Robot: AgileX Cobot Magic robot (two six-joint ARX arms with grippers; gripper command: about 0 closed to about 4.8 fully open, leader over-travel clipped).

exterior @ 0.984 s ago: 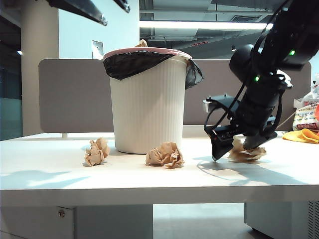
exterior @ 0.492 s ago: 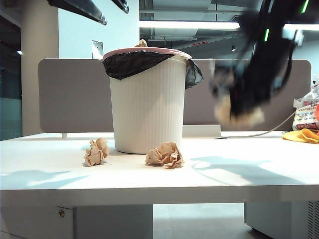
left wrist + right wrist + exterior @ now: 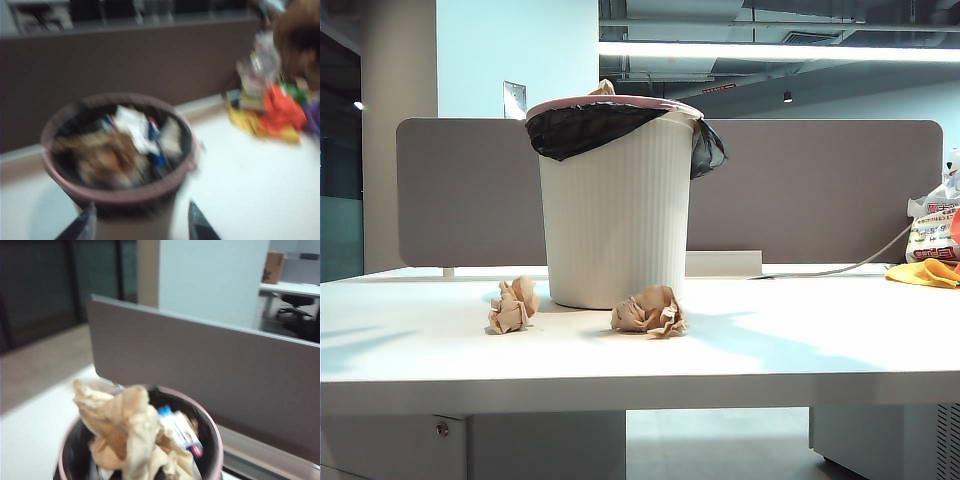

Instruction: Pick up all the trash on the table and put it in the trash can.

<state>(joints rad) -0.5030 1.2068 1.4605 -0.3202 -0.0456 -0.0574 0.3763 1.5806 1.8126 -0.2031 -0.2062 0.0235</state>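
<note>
Hands move high up, not yet over trash can (image 3: 615,200): right hand (image 3: 145,475) grips paper ball (image 3: 127,432).

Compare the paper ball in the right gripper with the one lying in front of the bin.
The held paper ball is high up, not yet over the open trash can, pinched in the right gripper's shut jaws; the front paper ball rests free on the table against the can's base. The held one looks stretched out; the front one sits low and bunched. Both are crumpled tan-brown paper.
</note>
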